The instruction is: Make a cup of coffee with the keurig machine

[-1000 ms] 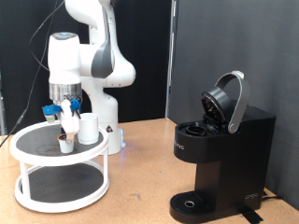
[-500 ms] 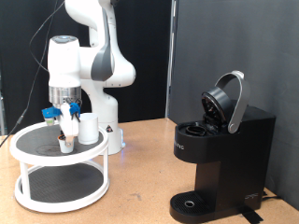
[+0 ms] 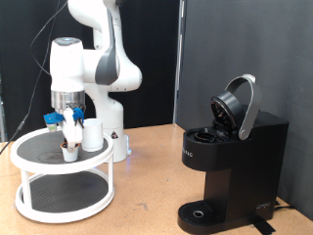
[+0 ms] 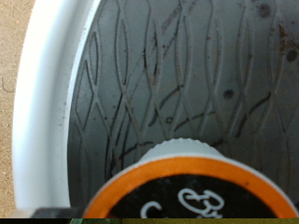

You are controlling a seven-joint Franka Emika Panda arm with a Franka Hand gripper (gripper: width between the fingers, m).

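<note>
White and blue-fingered, the gripper (image 3: 69, 125) hanging low over the white two-tier round tray stand (image 3: 29, 157) at the exterior view's left, fingers straddling the tiny white pod with a dark top (image 3: 68, 149) on the upper shelf; whether apart or clamped on it, impossible to tell. Standing just beside the pod, the small plain white ceramic cup (image 3: 93, 135), not yet moved to the brewer. Waiting well apart at the exterior view's right, the boxy black keurig machine (image 3: 231, 166), rounded hinged lid raised, seemingly ready for loading.

Filling the wrist view's edge, the orange-rimmed pod lid (image 4: 198, 189), resting on the dark patterned shelf mat (image 4: 177, 65) inside the white rim (image 4: 47, 103); just a fingertip showing at the bottom left edge here.
</note>
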